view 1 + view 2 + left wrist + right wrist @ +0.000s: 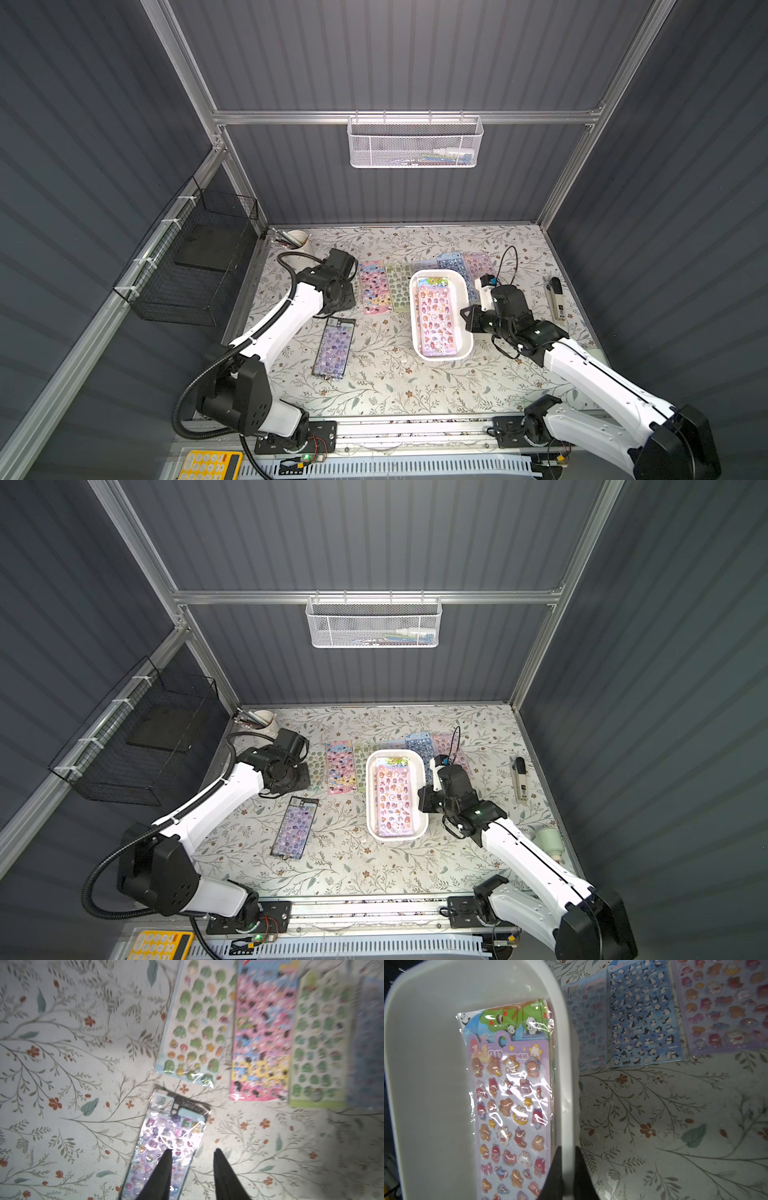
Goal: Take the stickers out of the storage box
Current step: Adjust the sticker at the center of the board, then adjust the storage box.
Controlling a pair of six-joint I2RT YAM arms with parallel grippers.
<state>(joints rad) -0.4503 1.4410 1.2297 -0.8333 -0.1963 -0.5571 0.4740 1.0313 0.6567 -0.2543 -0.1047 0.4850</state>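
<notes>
Cellophane-wrapped and glossy, the stickers looked to me light, limp and slippery: a sheet would likely sag from a one-end pinch and slide out of a loose one. On the robot's side of the storage box (pixel 414 320) and off to its left, a purple sheet (pixel 334 347) lay flat on the floral surface (pixel 395 390), already out. The left hand (pixel 193 1150) hung over that sheet's end, fingers apart with nothing between them. Inside the box the remaining stickers (pixel 436 320) lay flat and lengthwise in a stack, a pink-and-lilac sheet uppermost and a panda header peeping from under it at the box's far end. The right hand (pixel 568 1148) was pinched narrow on the rim of the box's right wall, seemingly one finger inside and one outside, which I took for steadying. The best hold, I judged, was the top sheet's short end, where a finger could slip beneath the wrapper. Beyond the box and to either side, more sheets lay in a row on the surface: a pink-and-yellow sheet (pixel 374 286), a green sheet (pixel 398 286), a blue penguin sheet (pixel 643 1020)
</notes>
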